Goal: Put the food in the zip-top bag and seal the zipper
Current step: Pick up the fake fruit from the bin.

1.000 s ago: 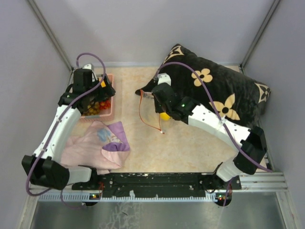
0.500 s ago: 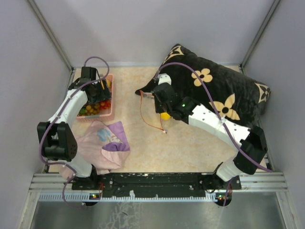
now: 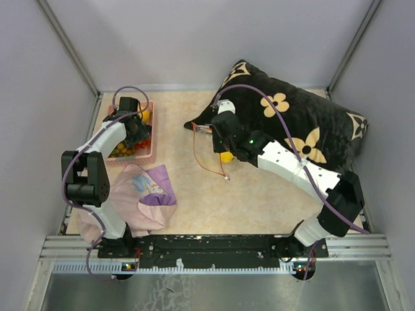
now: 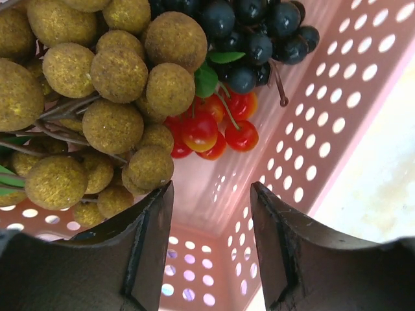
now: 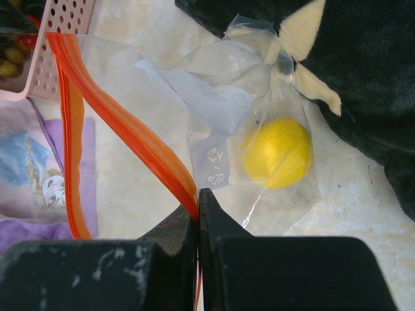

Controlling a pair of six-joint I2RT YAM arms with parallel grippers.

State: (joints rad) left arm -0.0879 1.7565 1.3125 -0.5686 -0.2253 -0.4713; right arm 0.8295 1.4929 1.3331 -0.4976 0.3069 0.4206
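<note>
Left wrist view: left gripper [image 4: 211, 192] jaws apart, nothing between, over pink basket [image 4: 311, 149]; olive-brown longan bunch [image 4: 117, 97] at 10 o'clock of jaws, dark purple grapes [image 4: 253, 32] at 12. Right gripper [image 5: 198, 194] clamped on zipper [image 5: 123, 123] of zip-top bag [image 5: 220, 97]; yellow fruit [image 5: 275, 152] inside bag, at 2 o'clock, beside black pillow [image 5: 363, 78]

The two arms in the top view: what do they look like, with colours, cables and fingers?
The left arm and the right arm have white shells on long links and black joint housings. A thin purple cable runs along each. A small green light glows on the right arm. The left gripper and right gripper have dark, flat, scuffed fingers.
</note>
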